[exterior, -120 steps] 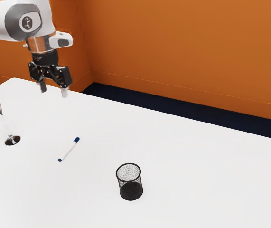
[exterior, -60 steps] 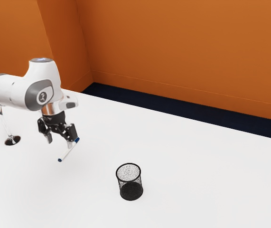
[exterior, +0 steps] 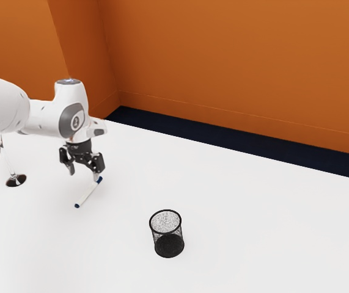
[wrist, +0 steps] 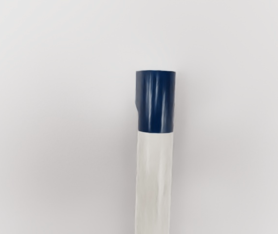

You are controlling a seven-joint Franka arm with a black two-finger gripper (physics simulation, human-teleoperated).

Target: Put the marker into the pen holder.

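Gripper: yours (exterior: 84, 174) is wide open, fingers well apart, low over the table (exterior: 253, 232), nothing clamped.
Marker: lying flat on the table, white body (exterior: 88, 194), blue at both ends. Your exterior view puts its blue cap (wrist: 156, 101) right by one fingertip; you can't tell from here if they touch.
Wrist view: you get the cap and part of the white body, under the hand.
Pen holder: black mesh cup (exterior: 169, 245), upright, apart from the marker, toward the exterior view's right.
Glass: stemmed, dark round base (exterior: 16, 180), standing at the exterior view's left; your arm (exterior: 40, 116) hides its upper part.
Backdrop: orange wall (exterior: 235, 61), dark floor (exterior: 253, 139) beyond the table.
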